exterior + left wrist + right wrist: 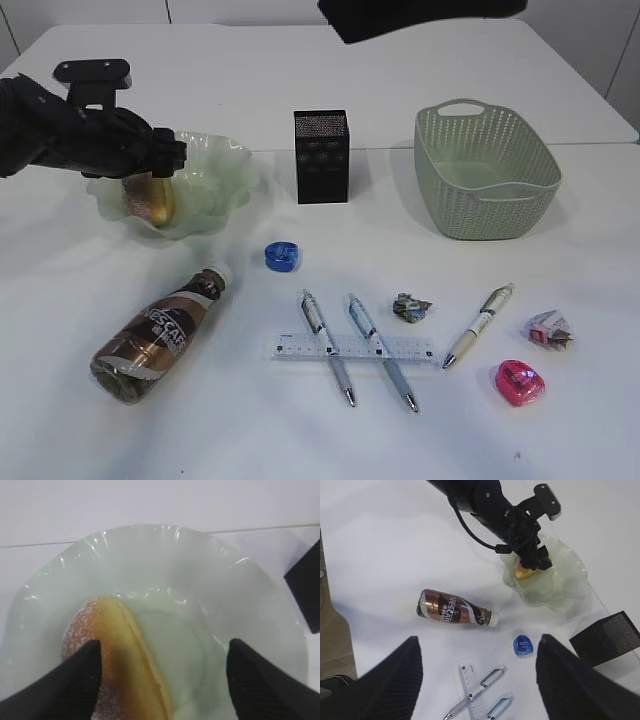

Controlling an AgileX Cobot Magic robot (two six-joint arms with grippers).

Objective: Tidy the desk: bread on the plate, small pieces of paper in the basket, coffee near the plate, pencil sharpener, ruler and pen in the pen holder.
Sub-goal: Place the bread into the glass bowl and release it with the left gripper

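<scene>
On the plate [260, 610], left gripper [162, 680] open astride bread [125, 670].

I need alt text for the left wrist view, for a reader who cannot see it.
Seen from just above, the left gripper stands open over a pale green plate, with a piece of bread lying in it beside the left finger. A black pen holder shows at the right edge.

Plate [240, 600] under the left jaws: glossy translucent pale green, glass-like, wavy rim. Bread [120, 660] between the jaws: matt brown crust, powdery dusting. Gripper fingers [65, 680]: matt black plastic. Basket [487, 170]: matt green woven-look plastic. Pen holder [321, 156]: black mesh. Coffee bottle [160, 335]: shiny wrap.
</scene>
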